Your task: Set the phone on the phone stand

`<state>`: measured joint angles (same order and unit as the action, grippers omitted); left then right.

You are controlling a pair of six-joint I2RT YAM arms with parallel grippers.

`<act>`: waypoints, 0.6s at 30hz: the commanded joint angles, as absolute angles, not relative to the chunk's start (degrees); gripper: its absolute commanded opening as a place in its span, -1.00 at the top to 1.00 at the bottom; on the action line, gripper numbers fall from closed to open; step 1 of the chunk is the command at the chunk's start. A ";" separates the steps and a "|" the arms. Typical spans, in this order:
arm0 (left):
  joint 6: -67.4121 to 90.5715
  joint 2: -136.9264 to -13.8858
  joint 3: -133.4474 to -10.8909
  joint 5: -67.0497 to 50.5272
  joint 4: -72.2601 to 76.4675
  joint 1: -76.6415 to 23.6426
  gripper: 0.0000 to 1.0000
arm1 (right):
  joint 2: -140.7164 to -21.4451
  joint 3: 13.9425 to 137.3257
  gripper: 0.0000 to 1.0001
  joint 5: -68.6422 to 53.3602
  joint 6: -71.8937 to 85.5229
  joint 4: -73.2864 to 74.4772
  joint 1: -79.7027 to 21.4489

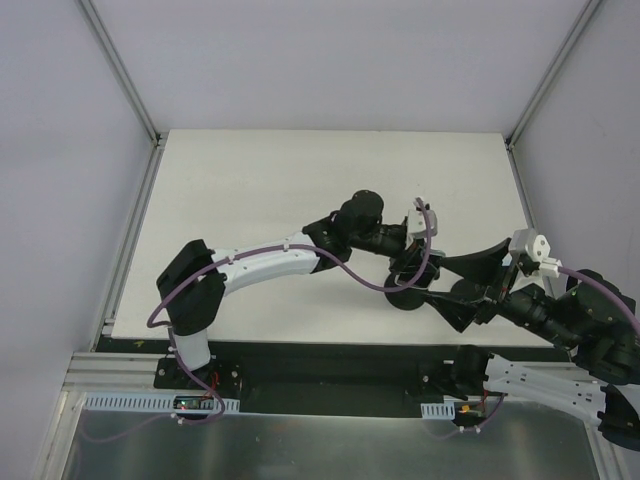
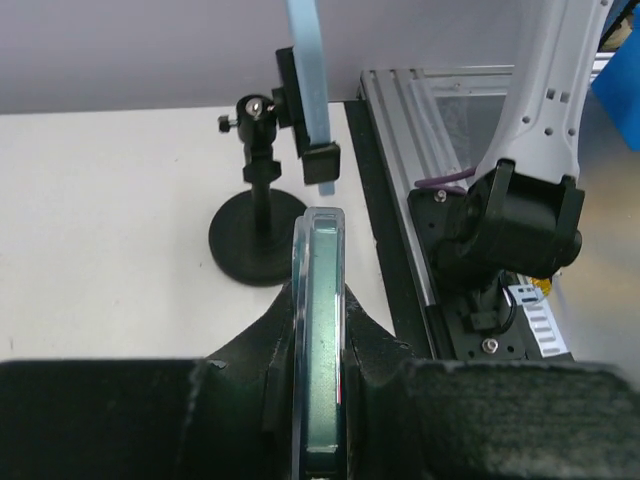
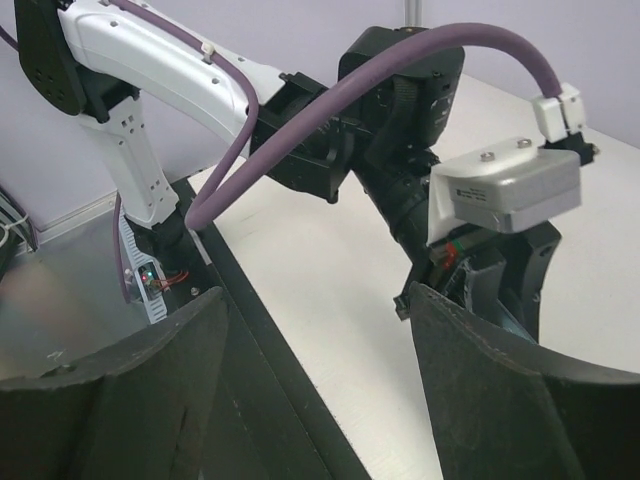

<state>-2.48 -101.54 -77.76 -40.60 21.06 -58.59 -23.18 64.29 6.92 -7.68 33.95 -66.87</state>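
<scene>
Just short of the stand: the phone (image 2: 318,340) is held edge-on in the left tool (image 2: 318,400), its thin rim facing the wrist camera.
Left tool: closed on the phone, one finger pressed to each flat face.
Stand: the stand (image 2: 262,215) is seen on the white worktop (image 2: 100,220), its round base just beyond the phone's far end and its post upright.
Cradle: a light-blue slab (image 2: 305,70) is seen already resting in the stand's clamp, edge-on; whether room is left there cannot be told.
Right tool: the right tool (image 3: 320,390) is seen with fingers spread wide and nothing between them, near the stand on its right in the top view.
Step in hand: carrying the phone toward the stand; placing is judged not yet done.
Next move: the phone would need to be lifted to cradle height, turned to match the clamp's lean, and lowered onto the lip before release.
Risk: the light base may be tipped by a sideways push.
</scene>
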 commanded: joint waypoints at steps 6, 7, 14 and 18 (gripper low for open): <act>-0.17 -108.80 -89.29 -37.36 25.23 -63.02 1.00 | -21.45 64.43 -0.48 8.53 -5.36 34.37 -66.71; -0.18 -109.33 -89.38 -36.40 25.14 -63.54 1.00 | -21.36 64.16 -0.49 8.70 -5.19 34.45 -66.80; 3.78 -110.30 -90.35 -31.99 24.70 -64.51 0.72 | -19.78 63.46 -0.49 10.02 -4.05 34.63 -66.80; 5.53 -108.81 -90.27 -30.85 23.03 -64.42 0.03 | -18.63 63.11 -0.49 11.07 -2.64 34.45 -66.71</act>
